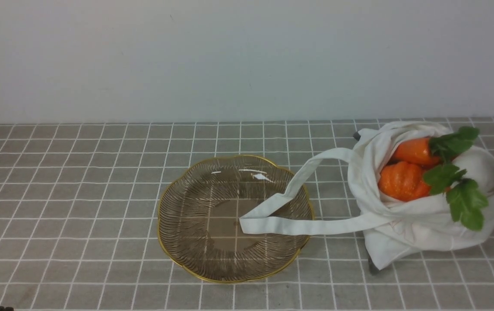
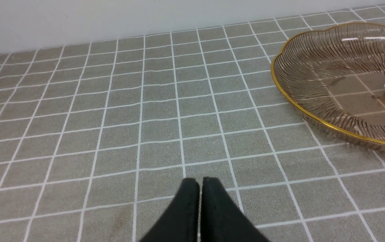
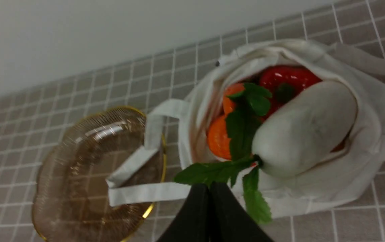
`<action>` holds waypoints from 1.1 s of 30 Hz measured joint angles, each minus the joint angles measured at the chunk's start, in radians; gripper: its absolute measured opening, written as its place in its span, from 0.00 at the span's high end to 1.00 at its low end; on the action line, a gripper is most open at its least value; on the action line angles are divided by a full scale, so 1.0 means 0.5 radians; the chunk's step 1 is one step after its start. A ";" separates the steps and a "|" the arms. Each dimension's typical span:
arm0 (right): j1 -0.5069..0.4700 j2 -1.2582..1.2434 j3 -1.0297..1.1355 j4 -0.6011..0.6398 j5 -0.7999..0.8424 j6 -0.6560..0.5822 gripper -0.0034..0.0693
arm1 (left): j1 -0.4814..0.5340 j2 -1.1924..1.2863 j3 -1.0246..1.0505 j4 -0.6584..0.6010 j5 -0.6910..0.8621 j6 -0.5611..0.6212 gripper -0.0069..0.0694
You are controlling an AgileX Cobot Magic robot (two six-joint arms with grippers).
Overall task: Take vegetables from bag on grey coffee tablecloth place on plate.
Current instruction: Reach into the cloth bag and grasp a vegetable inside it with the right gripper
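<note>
The right gripper (image 3: pixel 209 188) was pressed together, pinching nothing. The white radish (image 3: pixel 305 129) lay in the bag (image 1: pixel 424 224), well to the right of the plate (image 1: pixel 235 276), its long axis slanting, leaves (image 3: pixel 246 134) on the plate's side. The right arm seemed nearer, so reaching it likely called for spreading the fingers first.

From my end I'm seeing no readable text, label, brand, number or sign in any of the three views; I'm finding nothing here to read out.
</note>
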 joint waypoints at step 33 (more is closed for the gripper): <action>0.000 1.281 -0.614 -0.362 0.374 0.753 0.01 | 0.000 0.000 0.000 0.000 0.000 0.000 0.92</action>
